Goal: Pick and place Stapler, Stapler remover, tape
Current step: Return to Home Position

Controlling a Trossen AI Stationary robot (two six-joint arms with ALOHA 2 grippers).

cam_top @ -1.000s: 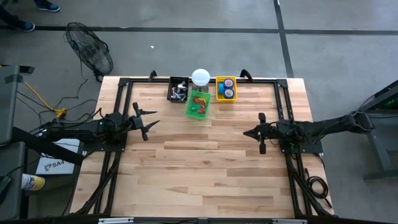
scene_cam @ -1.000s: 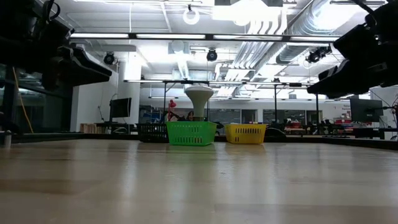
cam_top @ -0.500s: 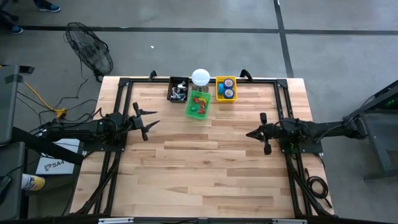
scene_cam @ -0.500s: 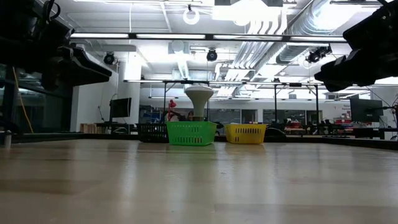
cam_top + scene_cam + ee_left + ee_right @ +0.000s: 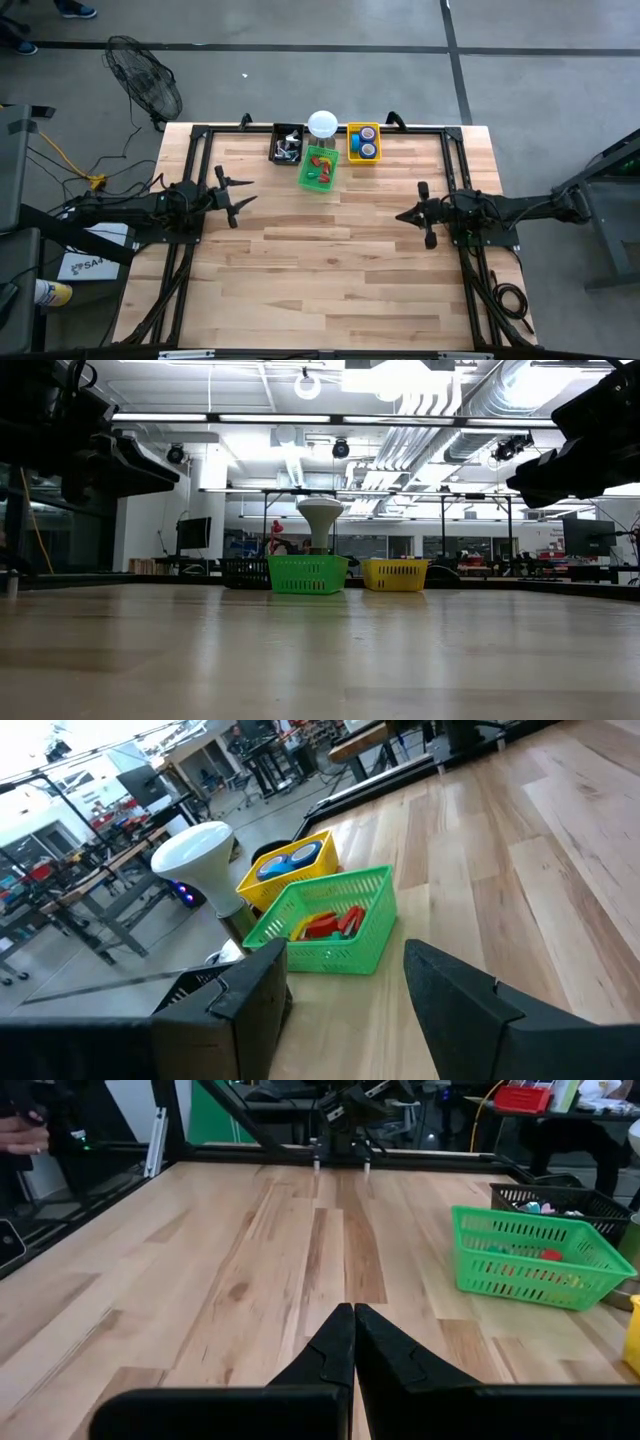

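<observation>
Three baskets stand in a row at the table's far edge. The yellow basket [image 5: 363,141] holds blue tape rolls [image 5: 283,865]. In the green basket [image 5: 319,168] lie red pieces [image 5: 325,925], seemingly staplers. The black basket [image 5: 287,145] holds small metallic pieces, perhaps stapler removers. My left gripper [image 5: 235,195] hovers open at the table's left side, pointing right, nothing between its fingers [image 5: 450,1005]. My right gripper [image 5: 405,213] hovers shut at the right side, pointing left, well short of the baskets.
A big white light bulb [image 5: 322,124] stands behind the green basket, between the black and yellow ones. A black metal frame [image 5: 200,135] runs along the table's left, far and right edges. The wooden tabletop [image 5: 320,270] stretches between the arms and toward the near edge.
My right arm has hardly moved. Its gripper has drawn slightly right and risen a little, staying shut.
</observation>
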